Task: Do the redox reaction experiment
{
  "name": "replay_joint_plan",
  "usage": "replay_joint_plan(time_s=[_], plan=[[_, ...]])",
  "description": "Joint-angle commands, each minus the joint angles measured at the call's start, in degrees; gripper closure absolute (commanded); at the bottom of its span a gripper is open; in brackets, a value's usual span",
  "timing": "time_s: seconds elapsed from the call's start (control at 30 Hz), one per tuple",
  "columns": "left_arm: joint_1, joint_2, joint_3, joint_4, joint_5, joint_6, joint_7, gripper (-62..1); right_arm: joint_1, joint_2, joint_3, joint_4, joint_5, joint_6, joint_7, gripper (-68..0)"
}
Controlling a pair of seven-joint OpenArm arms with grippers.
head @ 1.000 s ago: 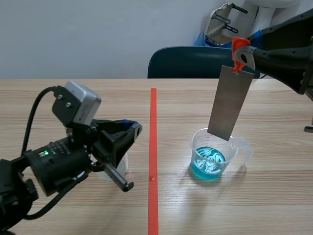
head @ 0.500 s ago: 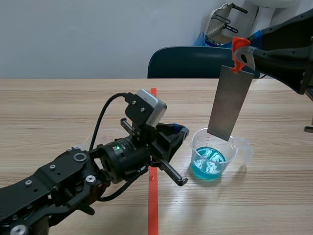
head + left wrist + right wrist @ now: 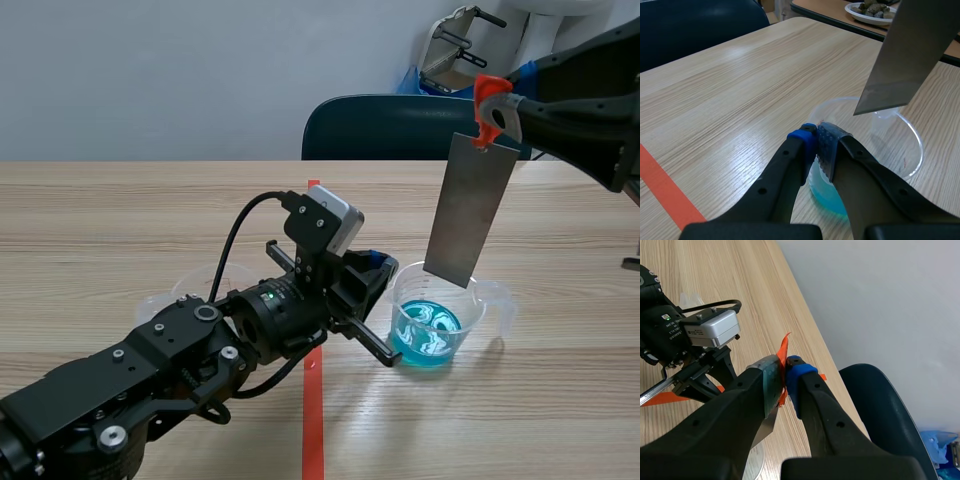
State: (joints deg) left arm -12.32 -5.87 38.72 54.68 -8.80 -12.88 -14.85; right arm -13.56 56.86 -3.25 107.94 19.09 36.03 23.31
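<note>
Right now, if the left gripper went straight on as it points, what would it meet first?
Most likely the beaker's near wall. The left gripper's tips look right at it, though depth is unclear.

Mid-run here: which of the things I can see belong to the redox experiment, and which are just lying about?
In the job:
- metal sheet, hanging from the orange clip in the right gripper
- beaker of blue liquid, below the sheet
- left gripper, at that beaker's rim
- clear beaker, behind the left arm

Lying about:
- blue chair
- plate, on another table
</note>
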Motion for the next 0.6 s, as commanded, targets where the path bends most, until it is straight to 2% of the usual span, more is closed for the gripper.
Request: replay_joint_plan(time_s=[0.0,0.4,0.57], plan=[[-0.2,0.4,0.0,1.5,-0.3,-0.1,-0.8,-2.7,0.5,0.9,0.3,0.3,0.7,-0.4,0.7,-0.8],[0.1,0.2,-0.1,1.7,0.3,-0.2,-0.8,-2.7,0.5,0.9,0.3,0.3,0.7,-0.4,0.7,-0.8],[2.6,-2.5,-0.1,4.6,0.3,-0.2,-2.1,-2.7,0.5,0.9,0.3,0.3,0.7,-0.4,1.1,-0.8]])
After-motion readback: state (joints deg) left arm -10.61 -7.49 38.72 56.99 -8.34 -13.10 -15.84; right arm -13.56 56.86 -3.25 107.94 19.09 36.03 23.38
